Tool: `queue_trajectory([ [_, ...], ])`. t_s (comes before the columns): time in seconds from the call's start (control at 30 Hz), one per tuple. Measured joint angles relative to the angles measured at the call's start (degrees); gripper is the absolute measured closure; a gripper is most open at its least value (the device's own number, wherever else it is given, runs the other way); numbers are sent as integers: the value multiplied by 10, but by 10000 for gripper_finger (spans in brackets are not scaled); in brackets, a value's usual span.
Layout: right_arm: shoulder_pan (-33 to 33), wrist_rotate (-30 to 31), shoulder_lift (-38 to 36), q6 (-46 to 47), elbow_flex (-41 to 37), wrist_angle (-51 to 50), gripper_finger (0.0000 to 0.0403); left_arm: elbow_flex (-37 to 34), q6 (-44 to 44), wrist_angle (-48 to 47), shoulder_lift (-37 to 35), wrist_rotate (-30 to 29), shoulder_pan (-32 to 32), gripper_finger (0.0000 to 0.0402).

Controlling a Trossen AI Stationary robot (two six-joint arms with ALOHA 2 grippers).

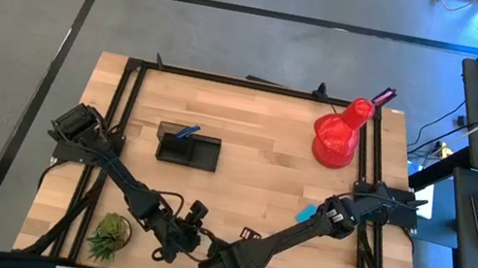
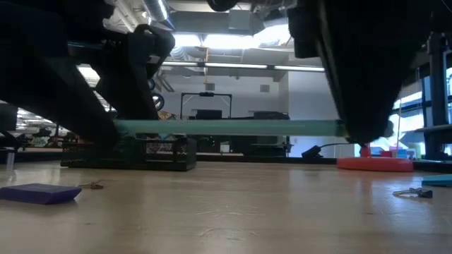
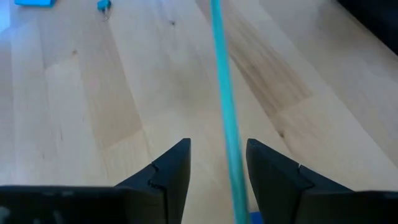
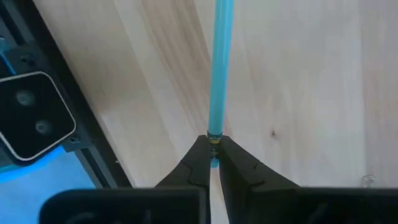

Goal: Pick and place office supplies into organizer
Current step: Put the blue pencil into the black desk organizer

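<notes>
A long cyan pen (image 2: 226,128) hangs level above the table near its front edge. My right gripper (image 4: 214,163) is shut on one end of it. The pen's other stretch (image 3: 225,106) runs through the gap of my left gripper (image 3: 217,163), which is open with a finger on either side; the pen passes close to one finger. The black organizer (image 1: 187,148) stands left of the table's middle with a blue thing sticking up out of it. A cyan sticky-note pad (image 1: 306,213) lies flat by the right arm. A flat purple block (image 2: 39,192) lies on the table. My right gripper pinches the pen's end (image 4: 215,140) between its two fingertips. The fingers come from above, pointing down. The pen reaches away from them, level and clear of the table, toward the table's left side.
The red desk lamp (image 1: 337,137) stands at the far right and a small green plant (image 1: 110,235) at the near left. Small metal bits (image 2: 413,192) lie loose on the wood. Bare wood lies between the organizer and the lamp.
</notes>
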Motion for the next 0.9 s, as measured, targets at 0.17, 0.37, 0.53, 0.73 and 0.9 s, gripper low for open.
queue_trajectory([
  [0.17,-2,3,-3,0,0,6,383,0,-6,0,0,5,1,273],
  [0.37,-2,3,-3,0,0,8,383,0,-14,0,0,33,1,328],
  [0.53,-1,-1,-3,1,0,13,383,0,-21,0,0,55,2,382],
  [0.73,-1,-4,-3,-8,0,25,375,0,-20,0,0,59,3,384],
  [0.9,6,-1,-3,-21,0,32,355,0,-23,-4,-7,78,5,386],
])
